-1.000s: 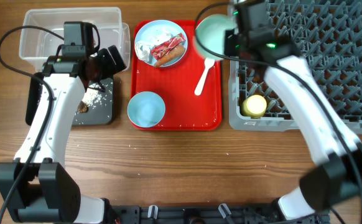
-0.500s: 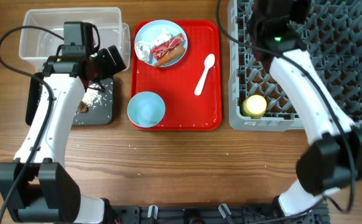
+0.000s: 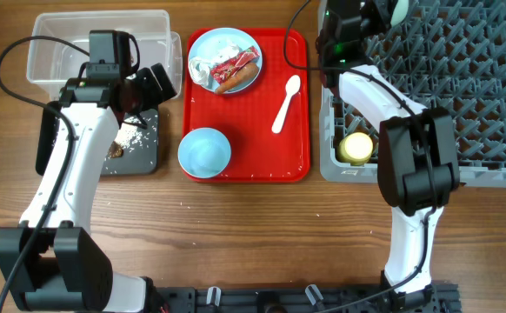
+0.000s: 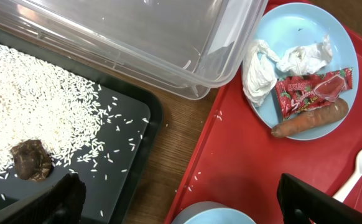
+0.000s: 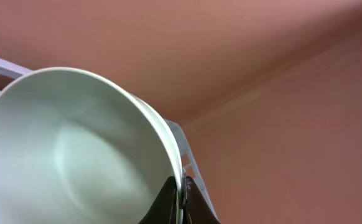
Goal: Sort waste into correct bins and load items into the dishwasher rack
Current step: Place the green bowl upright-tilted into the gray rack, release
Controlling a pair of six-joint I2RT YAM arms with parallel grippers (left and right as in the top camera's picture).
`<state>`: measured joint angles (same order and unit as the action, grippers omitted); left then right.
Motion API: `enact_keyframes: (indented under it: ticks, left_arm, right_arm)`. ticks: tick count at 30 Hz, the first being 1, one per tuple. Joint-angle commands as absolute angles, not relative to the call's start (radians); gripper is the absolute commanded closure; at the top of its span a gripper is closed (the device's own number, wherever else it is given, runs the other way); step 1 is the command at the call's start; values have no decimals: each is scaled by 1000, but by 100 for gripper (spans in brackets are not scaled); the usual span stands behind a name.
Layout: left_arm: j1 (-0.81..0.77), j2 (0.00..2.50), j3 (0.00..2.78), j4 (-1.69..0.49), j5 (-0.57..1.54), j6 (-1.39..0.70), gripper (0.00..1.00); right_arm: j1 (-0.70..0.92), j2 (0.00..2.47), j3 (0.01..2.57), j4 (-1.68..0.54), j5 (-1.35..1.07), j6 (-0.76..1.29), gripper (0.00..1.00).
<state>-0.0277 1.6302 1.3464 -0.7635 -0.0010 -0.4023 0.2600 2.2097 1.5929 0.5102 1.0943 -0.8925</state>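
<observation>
My right gripper (image 5: 180,194) is shut on the rim of the pale green bowl (image 5: 69,149), held at the far left of the grey dishwasher rack (image 3: 462,96); in the overhead view only a sliver of the bowl (image 3: 398,9) shows. A yellow cup (image 3: 356,148) stands in the rack. My left gripper (image 4: 181,208) is open and empty, between the black tray (image 4: 131,162) and the red tray (image 4: 243,168). The blue plate (image 4: 293,25) holds the red wrapper (image 4: 315,90), white paper (image 4: 259,65) and carrot (image 4: 308,118). Rice (image 4: 38,99) and a brown lump (image 4: 32,160) lie in the black tray.
The clear tub (image 3: 62,43) stands behind the black tray (image 3: 144,156). On the red tray (image 3: 270,148) are a light blue bowl (image 3: 204,152) and a white spoon (image 3: 285,100). A few rice grains lie on the wood and the red tray.
My right arm has carried the green bowl from over the red tray's far right corner up to the rack's far edge. The left arm has not moved.
</observation>
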Motion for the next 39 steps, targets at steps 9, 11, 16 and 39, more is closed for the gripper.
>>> enact_keyframes:
  ticks: [9, 11, 16, 39]
  left_arm:
    - [-27, 1618, 1349, -764, 3, -401, 0]
    - [-27, 1618, 1349, -764, 3, -401, 0]
    - [-27, 1618, 1349, -764, 3, -401, 0]
    - [-27, 1618, 1349, -764, 3, -401, 0]
  right_arm:
    - [264, 2285, 1598, 540, 975, -912, 96]
    - [247, 2301, 1597, 567, 985, -909, 96]
    - [240, 2304, 1598, 600, 991, -888, 96]
    - [321, 2304, 1598, 447, 1032, -775, 0]
